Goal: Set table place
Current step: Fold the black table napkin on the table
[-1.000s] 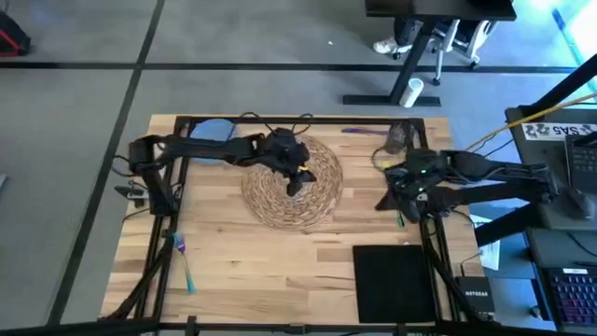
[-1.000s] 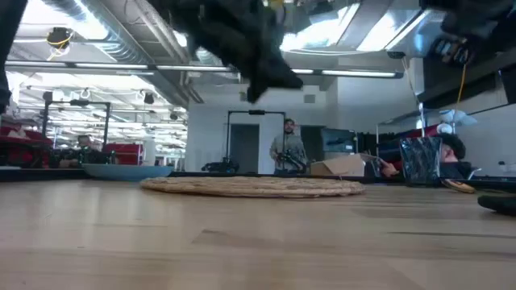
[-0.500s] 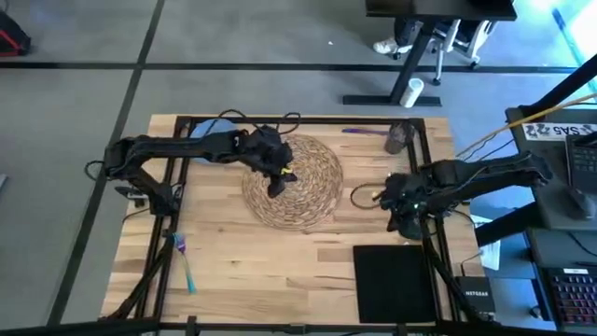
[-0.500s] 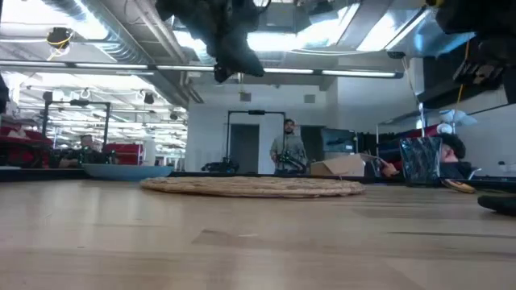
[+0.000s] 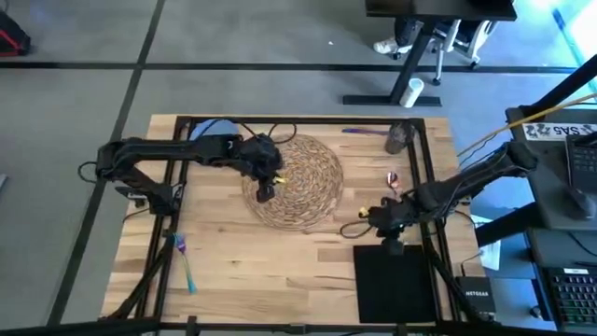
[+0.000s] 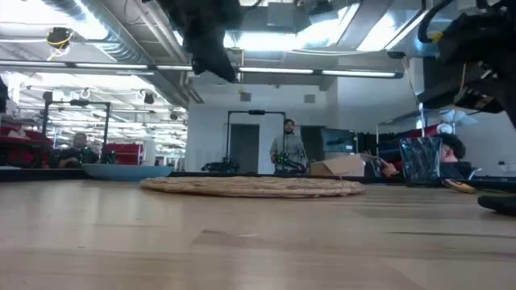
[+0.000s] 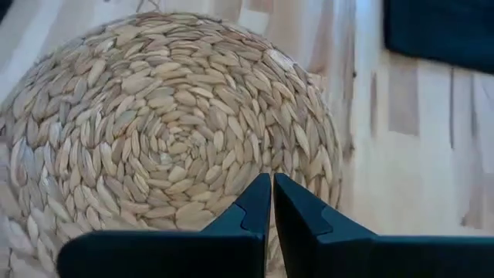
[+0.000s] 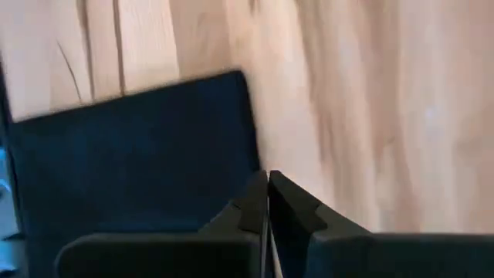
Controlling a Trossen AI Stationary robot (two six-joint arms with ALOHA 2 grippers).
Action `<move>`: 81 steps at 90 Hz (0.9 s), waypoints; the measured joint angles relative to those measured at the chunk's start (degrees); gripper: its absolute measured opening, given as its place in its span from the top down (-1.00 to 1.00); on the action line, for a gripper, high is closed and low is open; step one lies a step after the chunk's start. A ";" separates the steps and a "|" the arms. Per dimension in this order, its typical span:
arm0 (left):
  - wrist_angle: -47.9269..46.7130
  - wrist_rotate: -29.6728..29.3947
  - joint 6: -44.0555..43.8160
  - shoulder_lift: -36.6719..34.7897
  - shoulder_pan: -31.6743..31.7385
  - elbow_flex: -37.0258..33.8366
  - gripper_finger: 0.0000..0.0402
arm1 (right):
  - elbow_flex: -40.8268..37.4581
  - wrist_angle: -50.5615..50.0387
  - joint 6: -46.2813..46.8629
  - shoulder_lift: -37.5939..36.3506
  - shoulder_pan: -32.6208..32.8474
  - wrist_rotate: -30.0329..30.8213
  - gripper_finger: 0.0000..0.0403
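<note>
**High view count: placemat down, everything else still scattered**

High view gives us the whole table, and we judge the setting barely begun. One woven placemat lies near the middle, a little toward 12 o'clock, and nothing rests on it. Laying it looks like the only step done.

Going down in size, we count one black napkin at about 5 o'clock by the table edge, well apart from the placemat. One pale blue plate sits at 11 o'clock, partly hidden under the left arm. One small grey cup stands at 1 o'clock. One teal fork lies at 8 o'clock, and one purple-handled piece lies along the far edge at 12 to 1 o'clock. A small reddish item at 3 o'clock is too small for us to name. All of these still need moving to the placemat, as we judge it.

We count two arms. Our left gripper hangs over the placemat's 9 o'clock rim; its wrist view shows the fingers pressed together with nothing between them. Our right gripper hovers above the napkin's 12 o'clock edge, fingers likewise closed and empty.
</note>
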 joint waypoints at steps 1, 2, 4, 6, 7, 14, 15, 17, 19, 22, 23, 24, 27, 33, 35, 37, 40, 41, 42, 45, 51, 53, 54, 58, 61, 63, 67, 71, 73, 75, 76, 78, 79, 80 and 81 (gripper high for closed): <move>-0.03 -0.01 -0.22 -0.32 0.00 -0.14 0.99 | 0.01 0.44 0.18 0.29 0.25 0.01 1.00; -0.07 -0.04 -0.32 -0.64 0.01 -0.28 0.99 | 0.01 0.82 0.37 0.59 0.52 0.01 1.00; -0.13 -0.08 -0.64 -1.26 0.02 -0.56 0.99 | 0.01 1.47 0.91 1.11 1.03 0.02 1.00; -0.13 -0.06 -0.81 -1.84 0.02 -0.88 0.99 | 0.00 2.18 1.37 1.55 1.51 0.04 1.00; -0.12 -0.09 -0.94 -2.13 0.02 -1.02 0.99 | -0.01 2.62 1.52 1.77 1.75 0.04 1.00; -1.03 -0.10 -1.73 -4.14 0.02 -2.03 0.99 | 0.06 8.15 2.81 4.14 3.27 -0.03 1.00; -1.25 -0.07 -1.74 -4.33 0.02 -2.11 0.99 | 0.06 8.81 2.90 4.46 3.46 -0.07 1.00; -1.67 -0.08 -1.95 -4.78 0.02 -2.27 0.99 | 0.06 9.67 3.05 5.10 3.80 -0.26 1.00; -2.04 -0.11 -2.02 -5.27 0.02 -2.44 0.99 | 0.06 10.36 3.17 5.74 4.14 -0.48 1.00; -2.48 -0.10 -2.08 -5.78 0.02 -2.75 0.99 | 0.03 11.98 3.51 6.84 4.48 -0.83 1.00; -2.55 -0.10 -2.09 -5.98 0.02 -2.88 0.99 | 0.03 12.70 3.67 7.27 4.53 -1.00 1.00; -2.63 -0.10 -2.12 -6.23 0.01 -3.04 0.99 | 0.03 13.46 3.86 7.73 4.53 -1.16 1.00; -3.08 -0.10 -2.25 -6.94 -0.01 -3.57 0.99 | 0.10 15.01 4.36 9.17 4.55 -1.51 1.00; -3.59 -0.10 -2.77 -8.08 -0.02 -4.81 0.99 | 0.02 15.46 5.61 11.60 4.55 -1.58 1.00; -3.47 -0.10 -2.90 -8.63 -0.02 -5.27 0.99 | -0.01 15.75 5.90 12.35 4.45 -1.58 1.00; -3.51 -0.10 -3.00 -9.10 -0.02 -5.83 0.99 | -0.01 16.42 6.17 13.08 4.36 -1.55 1.00; -3.83 -0.11 -3.21 -9.73 -0.03 -6.59 0.99 | 0.02 17.43 6.64 14.17 4.37 -1.42 1.00; -3.99 -0.12 -3.42 -9.98 -0.04 -6.82 0.99 | 0.05 17.64 6.83 14.53 4.37 -1.35 1.00; -4.15 -0.15 -3.48 -10.17 -0.06 -7.01 0.99 | 0.06 17.78 7.02 14.86 4.37 -1.27 1.00; -4.39 -0.18 -3.83 -10.59 -0.07 -7.53 0.99 | 0.06 17.83 7.24 15.70 4.37 -1.10 1.00; -4.16 -0.19 -3.92 -11.96 -0.08 -8.73 0.99 | 0.03 18.85 7.66 17.20 4.35 -1.22 1.00; -4.22 -0.19 -3.91 -12.34 -0.20 -9.14 0.99 | 0.04 19.59 7.78 17.70 4.35 -1.27 1.00; -4.27 -0.19 -3.93 -12.55 -0.28 -9.32 0.99 | 0.06 19.91 7.84 17.92 4.35 -1.27 1.00; -4.26 -0.19 -4.09 -13.36 -0.41 -9.81 0.99 | 0.06 20.56 7.87 18.85 4.35 -1.25 1.00; -4.09 -0.19 -4.25 -13.96 -0.47 -10.20 0.99 | 0.06 20.97 7.99 19.45 4.30 -1.21 1.00; -3.98 -0.19 -4.50 -14.44 -0.46 -10.54 0.99 | 0.06 21.51 8.05 19.81 4.09 -1.09 1.00; -4.33 -0.17 -4.88 -15.02 -0.49 -11.03 0.99 | 0.09 23.07 8.50 20.76 3.59 -1.03 1.00; -4.20 -0.20 -5.23 -15.62 -0.66 -11.36 0.99 | 0.15 23.58 8.71 21.54 3.40 -0.94 1.00; -4.06 -0.21 -5.28 -15.93 -0.75 -11.59 0.99 | 0.10 23.56 8.67 21.89 3.00 -0.84 1.00; -4.08 -0.22 -5.34 -16.33 -0.81 -11.83 0.99 | 0.07 23.85 8.64 22.31 2.66 -0.80 1.00; -4.07 -0.23 -5.35 -16.55 -0.83 -11.98 0.99 | 0.06 24.12 8.63 22.53 2.44 -0.77 1.00; -3.99 -0.22 -5.36 -16.99 -0.83 -12.34 0.99 | 0.08 24.95 8.60 22.97 2.02 -0.62 1.00; -3.96 -0.21 -5.38 -17.20 -0.83 -12.51 0.99 | 0.08 25.30 8.58 23.15 1.81 -0.58 1.00; -4.00 -0.22 -5.38 -17.37 -0.83 -12.68 0.99 | 0.10 25.48 8.57 23.30 1.60 -0.58 1.00; -4.03 -0.23 -5.38 -17.52 -0.83 -12.83 0.99 | 0.12 25.58 8.55 23.45 1.38 -0.61 1.00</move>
